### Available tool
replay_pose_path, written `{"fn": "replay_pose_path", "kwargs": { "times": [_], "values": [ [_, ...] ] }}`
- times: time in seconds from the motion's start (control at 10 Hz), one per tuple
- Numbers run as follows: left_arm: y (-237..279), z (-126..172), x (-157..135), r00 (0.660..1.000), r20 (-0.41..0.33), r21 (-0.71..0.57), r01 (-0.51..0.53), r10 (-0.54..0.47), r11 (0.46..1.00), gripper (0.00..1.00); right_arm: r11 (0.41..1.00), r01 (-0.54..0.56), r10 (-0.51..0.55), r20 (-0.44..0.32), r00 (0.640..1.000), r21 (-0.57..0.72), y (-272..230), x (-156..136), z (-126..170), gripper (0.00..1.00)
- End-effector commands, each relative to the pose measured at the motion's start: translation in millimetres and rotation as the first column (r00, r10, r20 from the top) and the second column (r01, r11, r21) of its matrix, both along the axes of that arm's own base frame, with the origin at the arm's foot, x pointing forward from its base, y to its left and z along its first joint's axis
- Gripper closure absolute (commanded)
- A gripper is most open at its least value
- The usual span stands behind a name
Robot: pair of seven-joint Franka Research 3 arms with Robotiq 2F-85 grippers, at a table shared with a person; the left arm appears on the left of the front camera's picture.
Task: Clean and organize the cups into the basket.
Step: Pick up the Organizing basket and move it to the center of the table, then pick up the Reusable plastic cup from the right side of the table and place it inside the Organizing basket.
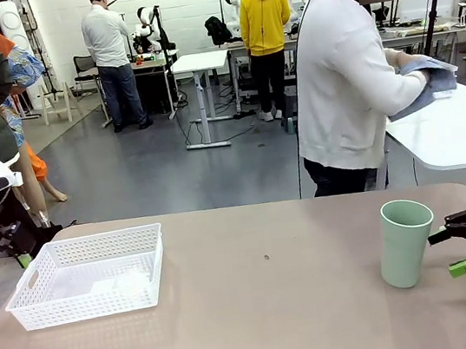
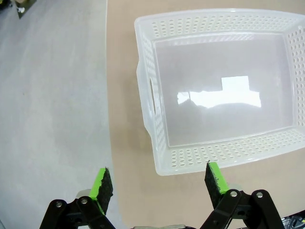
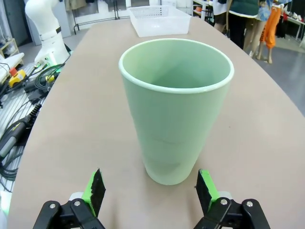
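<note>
A pale mint green cup (image 1: 405, 242) stands upright on the brown table at the right. My right gripper (image 1: 449, 252) is open just to its right, near the base. In the right wrist view the cup (image 3: 175, 109) is empty and rises between my open green pads (image 3: 96, 188), with a gap on both sides. The white lattice basket (image 1: 90, 275) sits at the table's left, empty. My left gripper (image 2: 159, 179) hangs open above the table edge, beside the basket's short end (image 2: 147, 95). The basket (image 3: 159, 24) also appears far off behind the cup.
A person in a white top stands at the far side, turned away, holding up a blue-grey cloth (image 1: 429, 79) by a white side table (image 1: 455, 132). Cables (image 3: 19, 95) lie off the table's edge beside my right gripper, and a white arm base is off the edge at the far end, near the basket.
</note>
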State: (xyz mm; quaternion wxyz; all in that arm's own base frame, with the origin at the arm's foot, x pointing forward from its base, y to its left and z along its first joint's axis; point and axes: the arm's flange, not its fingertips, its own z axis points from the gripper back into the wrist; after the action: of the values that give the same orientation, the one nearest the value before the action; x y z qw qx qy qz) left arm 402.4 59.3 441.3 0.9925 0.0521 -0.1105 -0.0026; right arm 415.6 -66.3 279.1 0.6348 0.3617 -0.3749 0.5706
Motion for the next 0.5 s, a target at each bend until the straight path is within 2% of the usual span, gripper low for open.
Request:
{"fn": "replay_pose_path", "kwargs": {
  "times": [0.0, 0.4],
  "values": [
    [-3, -6, 15, 0.999, -0.048, -0.056, 0.001, -0.004, 0.998, 0.00, 1.000, -0.025, 0.025, 0.023, 0.999, -0.004, 6, 7, -9, 0.00],
    [-15, -31, 27, 0.996, -0.090, -0.034, -0.010, 0.007, 0.999, 0.00, 0.999, -0.034, 0.034, 0.009, 0.999, -0.018, 10, 9, -19, 0.00]
  ]
}}
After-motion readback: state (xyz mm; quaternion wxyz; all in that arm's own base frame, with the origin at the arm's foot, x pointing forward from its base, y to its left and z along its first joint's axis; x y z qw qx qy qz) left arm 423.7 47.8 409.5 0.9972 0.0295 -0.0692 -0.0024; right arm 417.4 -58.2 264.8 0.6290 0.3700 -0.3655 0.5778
